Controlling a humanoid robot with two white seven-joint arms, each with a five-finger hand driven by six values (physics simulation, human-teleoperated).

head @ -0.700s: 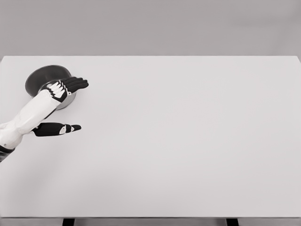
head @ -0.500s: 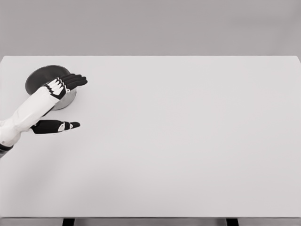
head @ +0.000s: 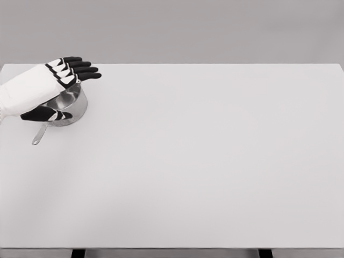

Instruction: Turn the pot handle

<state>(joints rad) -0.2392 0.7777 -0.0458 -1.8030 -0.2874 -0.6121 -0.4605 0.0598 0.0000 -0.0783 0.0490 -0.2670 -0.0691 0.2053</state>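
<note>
Pot (head: 72, 105) sits half hidden beneath left hand (head: 51, 80) on table (head: 215, 161).

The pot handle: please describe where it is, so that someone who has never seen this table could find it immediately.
Look at the far left corner of the wide white table, where a round shiny metal pot sits partly under the robot's left hand. From the pot's near side a thin flat metal handle sticks out toward the lower left. It is the only slim, straight silver piece lying on the table there.
</note>
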